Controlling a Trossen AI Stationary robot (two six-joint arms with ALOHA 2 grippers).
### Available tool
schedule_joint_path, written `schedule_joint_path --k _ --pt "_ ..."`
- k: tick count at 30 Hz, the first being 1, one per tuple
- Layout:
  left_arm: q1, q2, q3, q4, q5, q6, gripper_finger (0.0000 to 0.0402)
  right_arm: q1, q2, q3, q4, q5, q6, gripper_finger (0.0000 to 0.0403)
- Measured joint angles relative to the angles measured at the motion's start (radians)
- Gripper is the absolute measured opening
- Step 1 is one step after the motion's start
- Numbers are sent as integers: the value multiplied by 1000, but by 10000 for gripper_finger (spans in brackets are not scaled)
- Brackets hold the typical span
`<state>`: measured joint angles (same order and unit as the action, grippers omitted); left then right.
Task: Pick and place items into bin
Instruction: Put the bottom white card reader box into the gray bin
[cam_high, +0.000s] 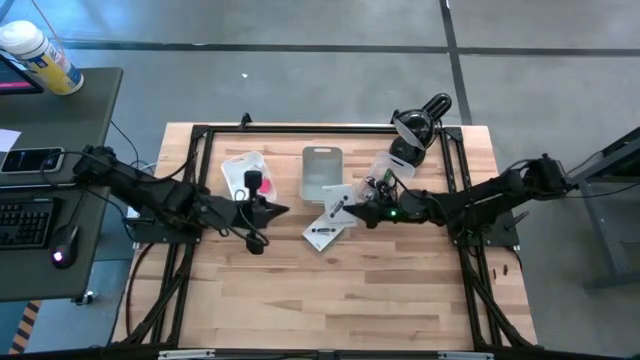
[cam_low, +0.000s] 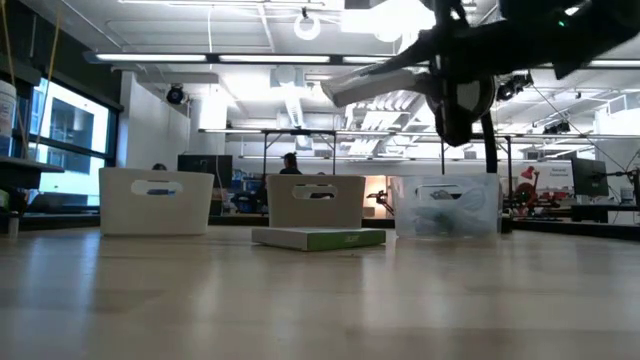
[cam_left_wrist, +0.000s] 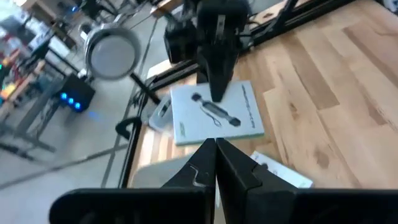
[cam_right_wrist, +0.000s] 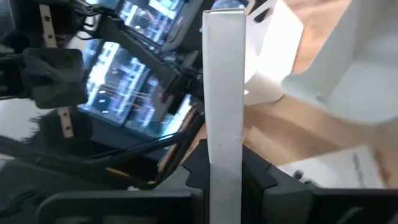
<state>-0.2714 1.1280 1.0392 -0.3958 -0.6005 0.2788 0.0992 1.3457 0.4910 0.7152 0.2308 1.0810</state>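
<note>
My right gripper (cam_high: 358, 208) is near the table's middle, shut on a white card printed black (cam_high: 335, 200). In the left wrist view this card (cam_left_wrist: 214, 115) shows a printed tool and a green strip. A second white card (cam_high: 325, 233) lies flat on the table just nearer, and the low view shows it too (cam_low: 318, 238). My left gripper (cam_high: 280, 210) hovers left of both cards, shut and empty (cam_left_wrist: 216, 155). A white bin (cam_high: 243, 175) at the far left holds a pink piece. My right gripper pinches the white card between its two fingers at one end (cam_right_wrist: 224, 155), coming level from the table's right. The card runs straight out ahead of the fingers, edge-on in the right wrist view. It is lifted clear of the table (cam_low: 375, 80) and tilted.
Three bins stand in a row at the far side: the white one, a grey one (cam_high: 322, 170) and a clear one (cam_high: 383, 172). A black lamp-like fixture (cam_high: 415, 125) stands at the far right corner. The near half of the table is bare wood.
</note>
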Motion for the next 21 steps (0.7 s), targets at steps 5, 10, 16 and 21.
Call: schedule_joint_path --k 5,10,16,21 --pt "1 -42 -63 5 -40 -54 1 -38 0 109 -160 15 -56 43" --pt "1 -49 -82 5 -44 -57 1 -78 0 203 -306 75 -87 35" --pt "-2 -51 -129 4 -43 -66 1 -125 2 268 -394 89 -95 40" --pt "-26 -59 -181 6 -45 -99 0 -141 36 287 -399 89 -86 43"
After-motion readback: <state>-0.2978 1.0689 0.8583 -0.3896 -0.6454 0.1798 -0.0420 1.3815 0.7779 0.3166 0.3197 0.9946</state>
